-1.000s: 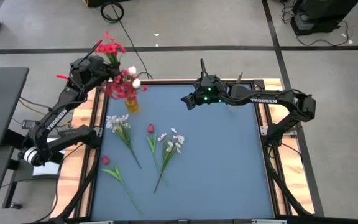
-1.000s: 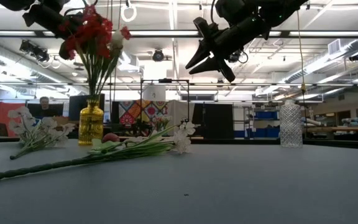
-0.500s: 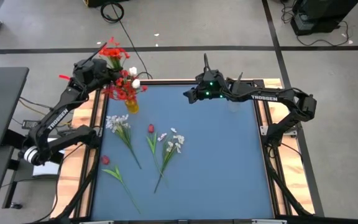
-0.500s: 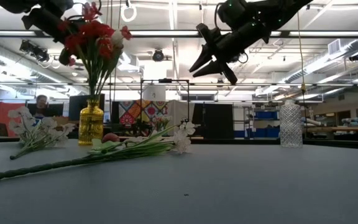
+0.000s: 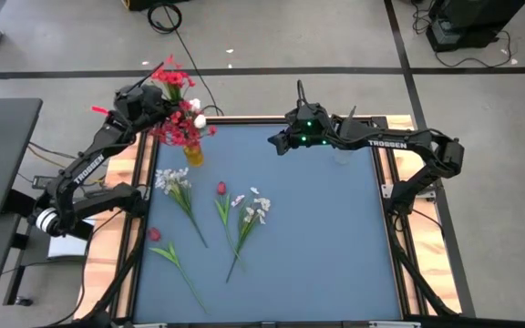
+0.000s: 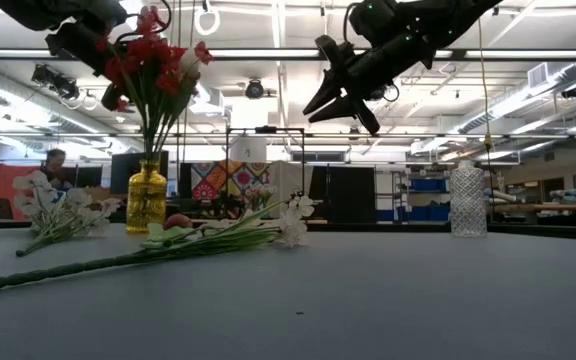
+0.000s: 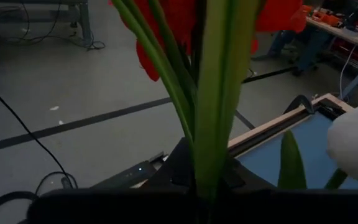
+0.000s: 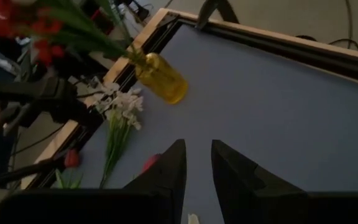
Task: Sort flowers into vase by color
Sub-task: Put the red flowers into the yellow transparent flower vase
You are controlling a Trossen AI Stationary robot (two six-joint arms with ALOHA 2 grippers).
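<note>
Above the table's far-left corner, the left gripper [image 5: 149, 94] pinches the green stems of a red flower spray [image 5: 172, 75], its fingers pressed tight on them. In the high view the blooms point away from the table edge, out over the floor. In the left wrist view the stems [image 7: 213, 99] run up the middle of the picture and the fingers themselves show on both sides of them at the bottom.

Just beside it a yellow vase [image 6: 146, 200] stands upright at the blue table [image 5: 317, 237] edge, holding red blooms [image 5: 180, 132] and a white one [image 5: 200, 119]. In the low view the held spray and the vase's bunch overlap, so they are hard to tell apart.

Four loose flowers lie flat on the table's left half, stems running roughly from the far side toward the near edge: a white spray [image 5: 173, 180], a red tulip [image 5: 221, 189], another white spray [image 5: 255, 211] and a red bud [image 5: 154, 234] nearest the left edge.

The right gripper [image 5: 275, 143] hovers high over the far middle, fingers [image 8: 166, 171] slightly parted and empty. A clear glass vase [image 6: 468, 201] stands far right.
</note>
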